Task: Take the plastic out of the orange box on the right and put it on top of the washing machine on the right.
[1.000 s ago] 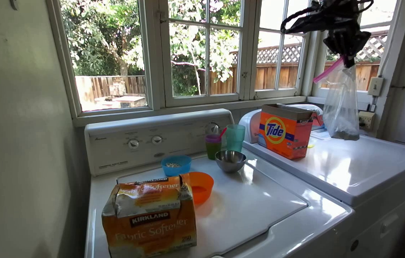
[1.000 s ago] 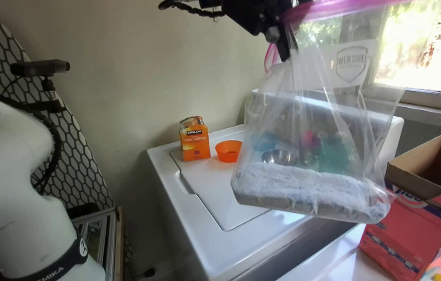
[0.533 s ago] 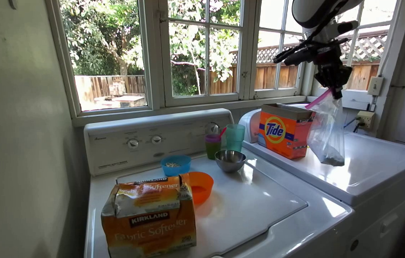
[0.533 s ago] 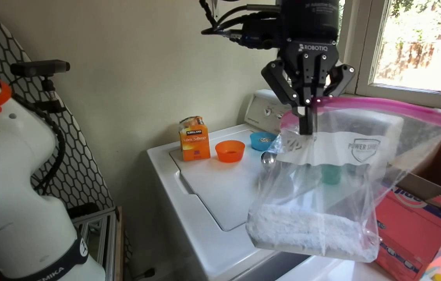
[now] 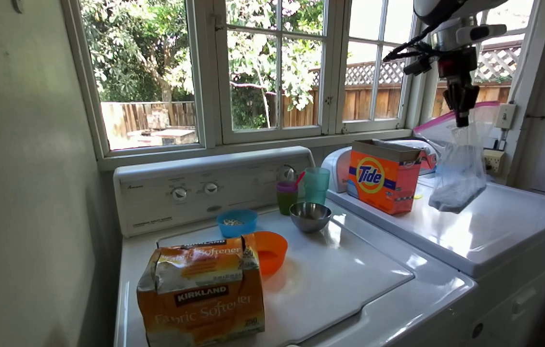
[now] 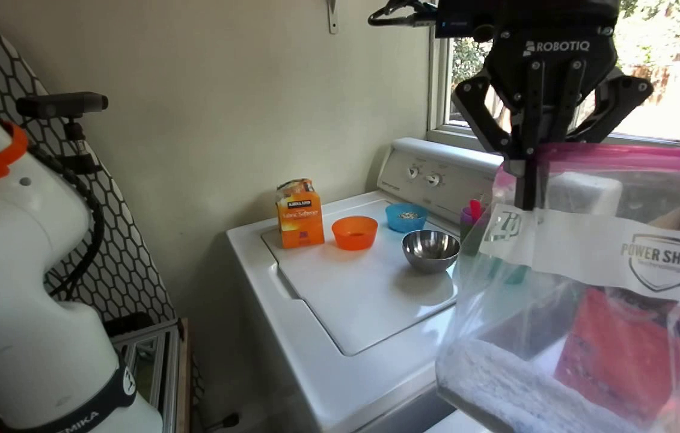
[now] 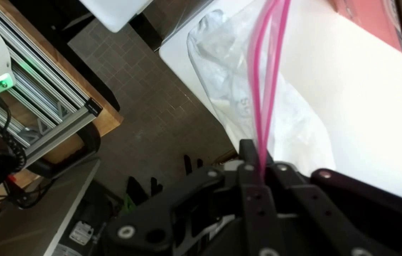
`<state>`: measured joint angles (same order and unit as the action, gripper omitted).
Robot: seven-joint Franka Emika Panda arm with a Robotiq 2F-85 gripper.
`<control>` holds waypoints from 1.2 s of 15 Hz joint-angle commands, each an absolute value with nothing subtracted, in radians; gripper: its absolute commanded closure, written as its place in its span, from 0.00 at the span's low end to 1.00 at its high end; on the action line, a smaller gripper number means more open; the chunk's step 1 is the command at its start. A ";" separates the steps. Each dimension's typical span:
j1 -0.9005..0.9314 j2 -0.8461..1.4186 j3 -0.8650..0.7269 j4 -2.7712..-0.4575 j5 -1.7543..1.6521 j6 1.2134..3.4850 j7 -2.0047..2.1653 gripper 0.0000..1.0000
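Observation:
The plastic is a clear zip bag with a pink top strip and pale powder in its bottom. My gripper [image 6: 531,192] is shut on the bag's top edge at the pink strip. The bag [image 6: 490,385] hangs tilted from it. In an exterior view the gripper [image 5: 462,120] and bag [image 5: 460,173] are over the right washing machine [image 5: 498,226], right of the orange Tide box [image 5: 371,178]. The wrist view shows the bag [image 7: 222,71] over the white top [image 7: 357,117] near its edge; whether its bottom touches is unclear. The box [image 7: 368,21] stands open there.
On the left machine [image 5: 339,270] are a Kirkland box [image 5: 205,299], an orange bowl [image 5: 272,253], a blue bowl [image 5: 237,222], a metal bowl [image 5: 310,217] and cups [image 5: 317,185]. Windows [image 5: 277,72] stand behind. The floor [image 7: 144,106] shows past the machine's edge.
My gripper has come down with the bag, then shifted right in both exterior views. The bag has turned, its pink strip showing wider. The Tide box has not moved.

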<state>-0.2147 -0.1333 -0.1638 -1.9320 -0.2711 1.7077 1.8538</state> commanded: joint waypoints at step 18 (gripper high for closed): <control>-0.242 0.148 -0.247 -1.594 -0.240 1.579 1.433 1.00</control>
<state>-0.2452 0.1076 -0.2397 -1.6459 -0.2172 1.6072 1.4999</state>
